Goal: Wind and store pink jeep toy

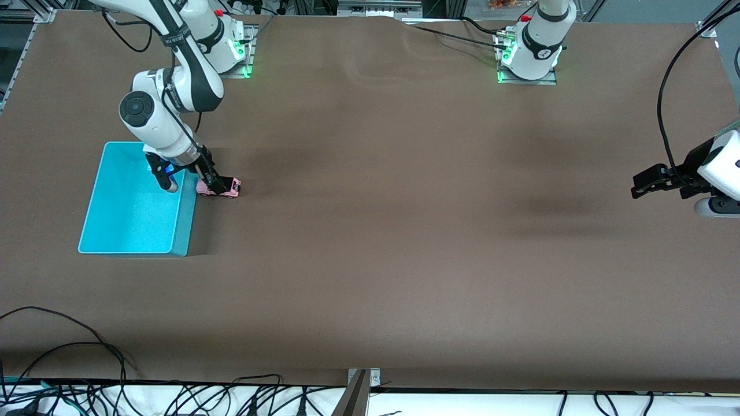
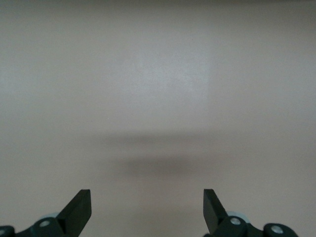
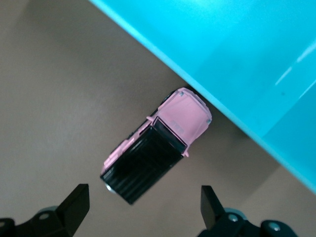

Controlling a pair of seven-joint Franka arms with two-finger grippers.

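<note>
Front view: the pink jeep toy (image 1: 219,187) sits on the brown bench (image 1: 404,231) just beside the cyan bin (image 1: 92,237), at the bin's wall toward the left arm's end. The right pincer (image 1: 193,182) hangs low over the jeep, likely lined up to take it. The left pincer (image 1: 650,184) waits near the bench's edge, well apart from the bin.

Left wrist view: the left pincer (image 2: 147,207) stands spread over bare bench.

Right wrist view: the right pincer (image 3: 143,207) is spread wide and empty; the jeep (image 3: 185,116) lies nose-first against the bin (image 3: 232,54) (black roof up). No readable writing shows anywhere.
</note>
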